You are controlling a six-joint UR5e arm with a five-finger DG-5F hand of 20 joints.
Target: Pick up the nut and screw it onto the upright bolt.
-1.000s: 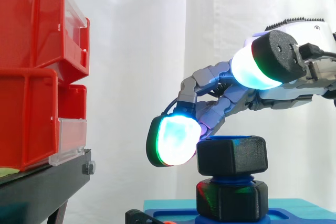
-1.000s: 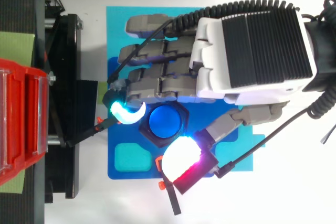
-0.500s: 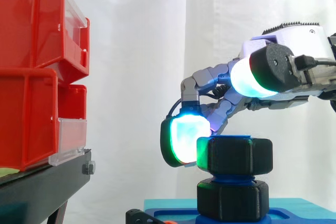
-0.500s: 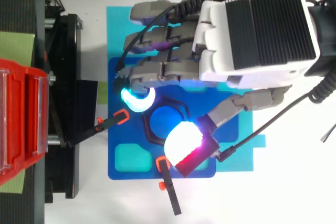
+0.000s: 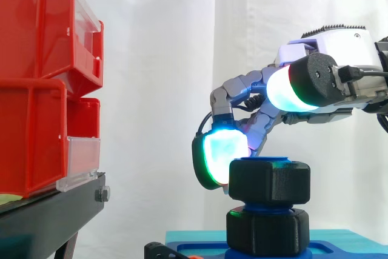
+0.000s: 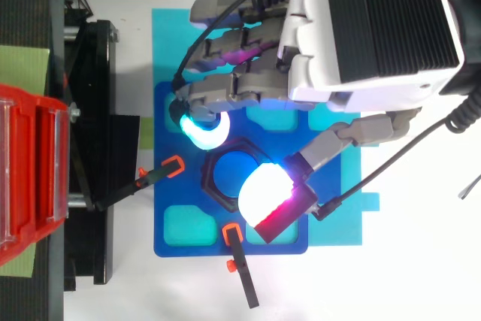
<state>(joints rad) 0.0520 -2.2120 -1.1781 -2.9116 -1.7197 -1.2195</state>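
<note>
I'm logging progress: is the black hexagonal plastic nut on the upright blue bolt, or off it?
On it. The black hexagonal nut rings the blue bolt from above and sits level on it from the side.

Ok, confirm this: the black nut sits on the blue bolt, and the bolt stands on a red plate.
Not quite: the plate is blue, not red, as the top view shows. The black nut does sit on the blue bolt.

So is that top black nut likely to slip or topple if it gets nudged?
The top nut looks thick and rigid, so it probably won't flex. Its flat hexagonal sides should offer grip. Sitting level around the blue bolt, it would likely turn rather than tip.
</note>
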